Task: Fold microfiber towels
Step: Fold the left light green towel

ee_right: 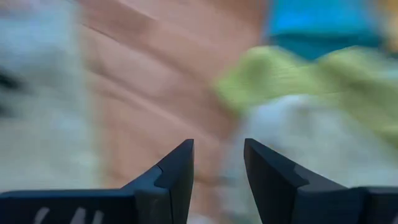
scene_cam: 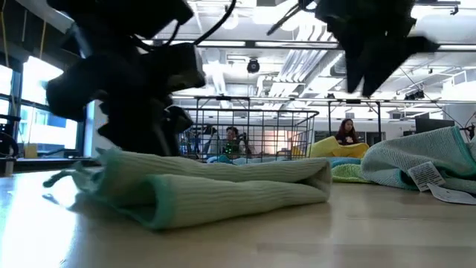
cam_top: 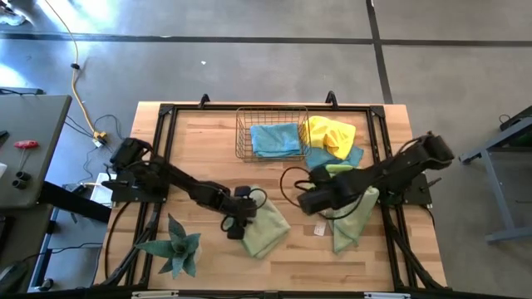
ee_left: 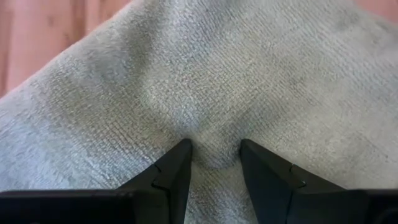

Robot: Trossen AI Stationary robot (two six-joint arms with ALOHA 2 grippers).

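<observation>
A folded pale green towel (cam_top: pixel 268 229) (scene_cam: pixel 216 186) lies flat at the table's front middle. My left gripper (cam_top: pixel 235 224) (ee_left: pixel 214 155) stands at its left end, slanting down, fingers a little apart. A second pale green towel (cam_top: pixel 353 218) (scene_cam: pixel 416 167) lies crumpled to the right. My right gripper (cam_top: pixel 306 199) (ee_right: pixel 217 155) hangs open in the air between the two towels, holding nothing. Yellow (cam_top: pixel 330 133), light blue (cam_top: pixel 332 158) and lime green (cam_top: pixel 337 169) towels lie heaped at the back right. My left gripper sets both fingertips (ee_left: pixel 177 163) on the folded towel's upper face (ee_left: pixel 214 134), slanting down from the table's left. The fingers stay apart, and the cloth between them is dented and puckered. The towel lies flat on the table.
A copper wire basket (cam_top: pixel 241 133) at the back middle holds a blue towel (cam_top: pixel 274 139). A spiky green plant (cam_top: pixel 174 245) stands at the front left. A small white tag (cam_top: pixel 318 230) lies on bare wood between the two pale green towels. People sit in the room beyond.
</observation>
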